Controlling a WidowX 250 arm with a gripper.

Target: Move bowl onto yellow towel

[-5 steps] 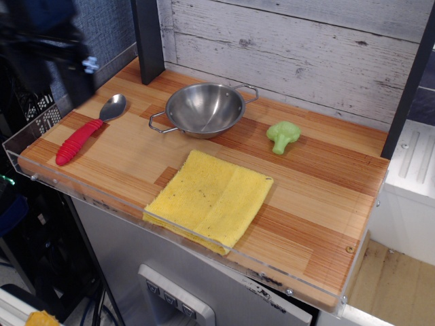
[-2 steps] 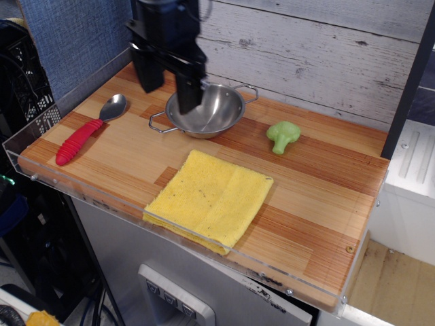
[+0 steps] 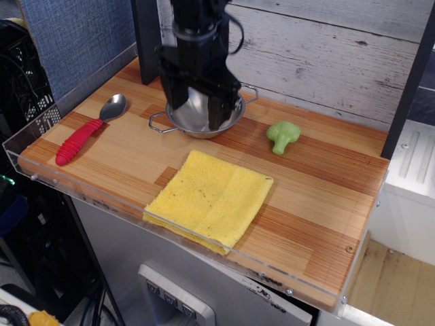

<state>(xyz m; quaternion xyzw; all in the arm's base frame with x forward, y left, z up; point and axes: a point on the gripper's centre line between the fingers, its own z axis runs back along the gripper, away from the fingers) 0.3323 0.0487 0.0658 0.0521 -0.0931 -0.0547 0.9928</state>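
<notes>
Your gripper (image 3: 198,109) now shifted right, hanging directly over bowl (image 3: 204,117), fingers spread, nothing grasped. Bowl not yet on yellow towel (image 3: 209,198); grasp comes next.

- wooden table (image 3: 319,197), striped light and reddish planks, clear acrylic rim along left and front edges
- bowl (image 3: 204,121) at back centre, steel, wire loop handle sticking out left, partly hidden
- yellow towel (image 3: 209,197) flat near front edge, just in front of bowl, not touching it
- red-handled spoon (image 3: 88,130) at left, lying diagonally, scoop toward back
- green toy broccoli (image 3: 283,136) right of bowl, apart from it
</notes>
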